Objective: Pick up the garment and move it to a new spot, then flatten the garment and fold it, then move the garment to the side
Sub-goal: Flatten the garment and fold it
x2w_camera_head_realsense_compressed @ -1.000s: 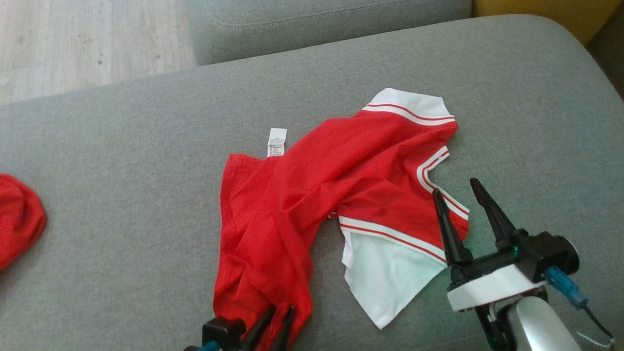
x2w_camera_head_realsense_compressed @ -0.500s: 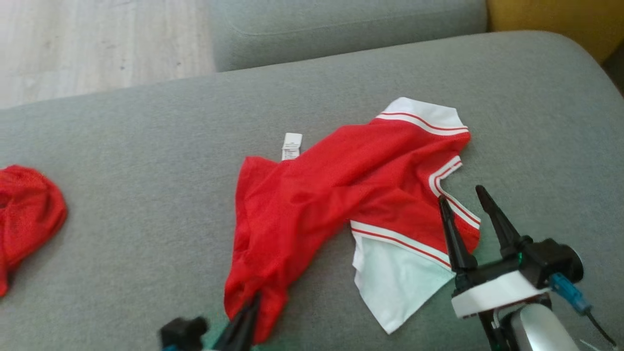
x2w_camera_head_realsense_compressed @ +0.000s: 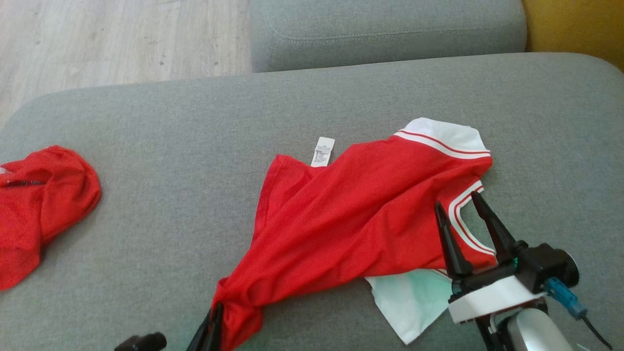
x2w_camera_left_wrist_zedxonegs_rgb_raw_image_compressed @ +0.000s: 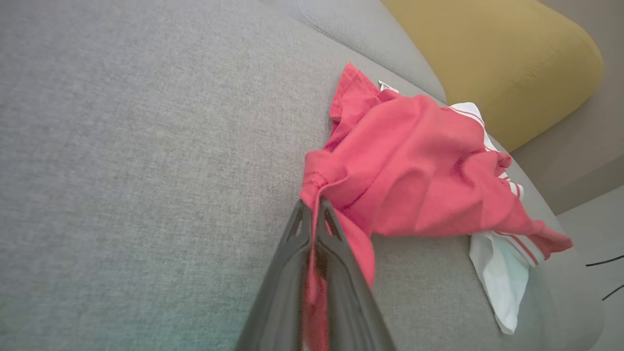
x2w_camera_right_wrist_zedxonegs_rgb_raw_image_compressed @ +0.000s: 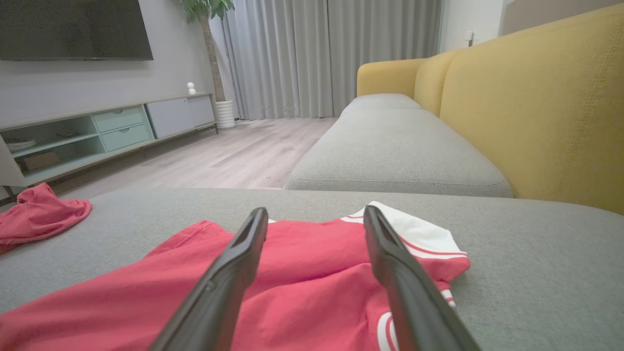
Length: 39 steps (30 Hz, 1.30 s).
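On the cushion (x2w_camera_head_realsense_compressed: 146,122), the half-cropped left gripper (x2w_camera_head_realsense_compressed: 216,312) pinches the garment (x2w_camera_head_realsense_compressed: 351,214).

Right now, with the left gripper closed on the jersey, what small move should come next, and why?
Probably raise the left gripper a little. It is shut on a bunched edge of the garment, while the rest lies on the cushion and the right gripper hovers open over it.

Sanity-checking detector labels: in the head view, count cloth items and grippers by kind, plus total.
Jerseys: 1, the red jersey with white sleeves.
Other cloths: 1, the red cloth at the left of the cushion.
Grippers: 2, the left gripper shut on the jersey's edge, the right gripper open by its striped trim.
Total: 4
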Available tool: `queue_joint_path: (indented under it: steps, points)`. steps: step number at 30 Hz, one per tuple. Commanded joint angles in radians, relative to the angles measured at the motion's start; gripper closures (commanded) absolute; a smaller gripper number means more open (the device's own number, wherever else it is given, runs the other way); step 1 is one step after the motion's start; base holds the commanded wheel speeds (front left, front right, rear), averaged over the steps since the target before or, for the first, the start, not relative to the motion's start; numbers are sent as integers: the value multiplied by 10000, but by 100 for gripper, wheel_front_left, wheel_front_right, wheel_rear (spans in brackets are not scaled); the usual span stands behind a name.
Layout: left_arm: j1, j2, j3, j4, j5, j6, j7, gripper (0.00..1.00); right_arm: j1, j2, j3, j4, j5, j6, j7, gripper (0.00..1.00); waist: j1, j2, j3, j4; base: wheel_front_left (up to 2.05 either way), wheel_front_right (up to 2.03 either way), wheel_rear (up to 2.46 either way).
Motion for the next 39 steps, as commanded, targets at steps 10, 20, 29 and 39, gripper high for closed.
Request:
queue_joint_path:
  steps: [10,20,29,39]
  points:
    - [-210,121,637,541,-264,-108,-388,52,-249,-75,238,-288,-9,-7,-25,0,1,-1,106,-188,0,0,0]
    - [-154,319,323,221,-63,-216,-227,51,-250,-57,192,-298,-30,-7,-25,0,1,-1,117,-232,0,0,0]
    - [-369,432,-9,-106,212,-175,82,78,-305,-40,255,-283,-4,-7,-25,0,1,-1,139,-317,0,0,0]
    - [-41,396,1082,-602,-1026,-162,-262,100,-214,-31,99,-289,-2,-7,-25,0,1,-1,91,-221,0,0,0]
